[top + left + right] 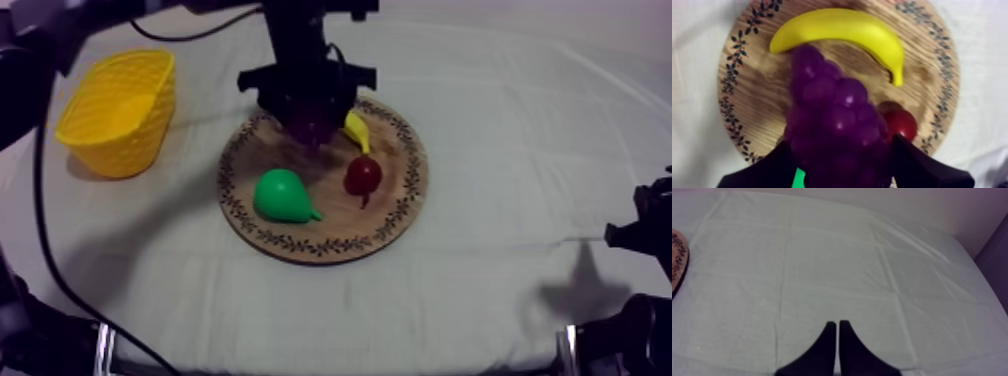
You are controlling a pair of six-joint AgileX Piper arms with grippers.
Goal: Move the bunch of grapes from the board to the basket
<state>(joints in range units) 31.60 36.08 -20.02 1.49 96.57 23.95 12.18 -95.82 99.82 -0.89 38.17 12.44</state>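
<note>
Grey-white cloth (520, 130) covers the table, creased in a grid of fold lines; a pale wall (932, 208) stands behind its far edge. Board (300, 245) sits mid-table, leaf-pattern rim. Basket (115, 110) stands at the left, well apart from the board. Left gripper (310, 112) is over the board's far part, fingers (767, 170) spread just wide enough to pinch the grapes (832, 125) from both sides. The grapes are above the wood, just beside the banana (357, 130); can't tell if they touch the board. Pear (283, 195) and small red fruit (362, 175) lie on the board's near half. Right gripper (837, 325) is over bare cloth, fingers pressed together, holding nothing.
</note>
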